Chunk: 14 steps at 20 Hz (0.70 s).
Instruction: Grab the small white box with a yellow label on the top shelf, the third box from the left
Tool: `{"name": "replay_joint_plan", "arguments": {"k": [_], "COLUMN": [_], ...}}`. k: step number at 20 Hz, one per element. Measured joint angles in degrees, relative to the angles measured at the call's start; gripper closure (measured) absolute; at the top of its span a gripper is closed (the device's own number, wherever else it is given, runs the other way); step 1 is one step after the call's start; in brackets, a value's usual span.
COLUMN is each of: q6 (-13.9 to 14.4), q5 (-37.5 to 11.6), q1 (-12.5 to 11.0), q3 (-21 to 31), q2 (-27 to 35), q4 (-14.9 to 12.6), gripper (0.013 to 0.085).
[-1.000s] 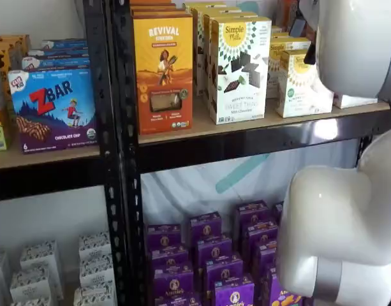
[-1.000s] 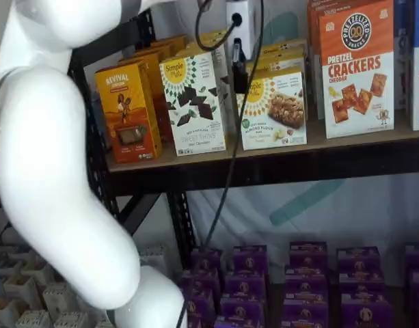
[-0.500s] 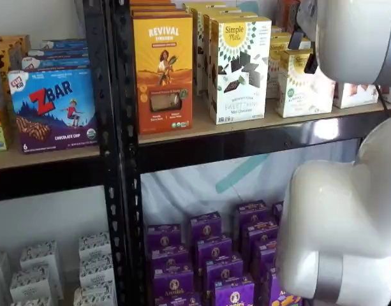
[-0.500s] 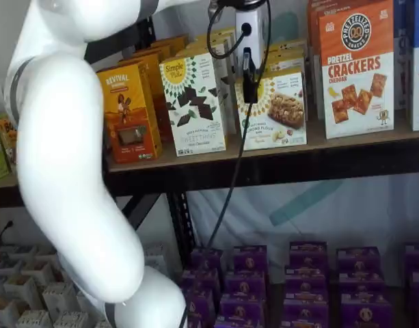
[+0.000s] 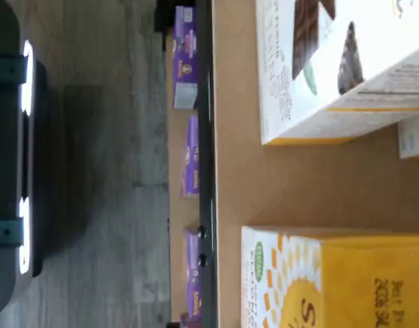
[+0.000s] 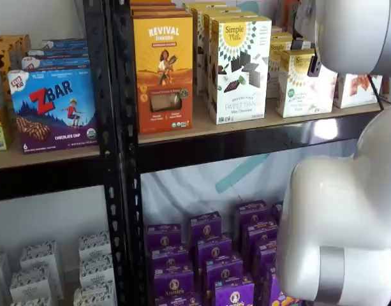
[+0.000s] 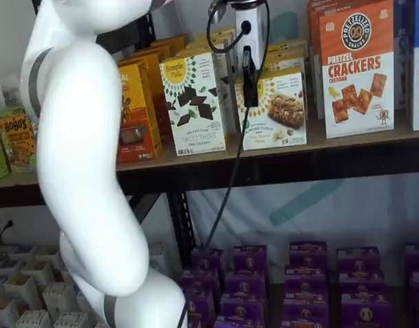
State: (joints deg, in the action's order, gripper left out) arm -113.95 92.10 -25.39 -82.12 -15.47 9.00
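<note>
- the gripper [image 7: 249, 99] has dropped a little lower in the last second. now its black fingers hang just in front of the small white box [image 7: 277, 109], in the upper middle of the frame.
- the big white arm has swung away too, so more of the box shows in a shelf view [image 6: 300, 86].
- i think this means the reach is nearly lined up - the grab is not yet done.
- both fingers show, apart. the jaws are spread wide and hold nothing.
- the box stands upright on the top shelf [image 7: 346, 140], just right of the taller white box [image 7: 194, 102].
- the box is thin card with flat sides, sharp corners and a yellow top [image 5: 359, 280].
- the shelf is a smooth tan board with a shiny black rail.
</note>
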Motion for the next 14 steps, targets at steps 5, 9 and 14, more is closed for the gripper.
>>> {"name": "replay_joint_plan", "arguments": {"k": [5, 9, 14], "q6": [0.8, 1.5, 2.1], "q5": [0.4, -0.7, -1.1], "q1": [0.9, 1.9, 2.7], "q3": [-0.9, -0.1, 0.4], "q2": [1.2, 1.2, 1.6], "q4": [-1.3, -2.5, -3.8], "gripper": [0.0130, 0.0130, 0.0130]}}
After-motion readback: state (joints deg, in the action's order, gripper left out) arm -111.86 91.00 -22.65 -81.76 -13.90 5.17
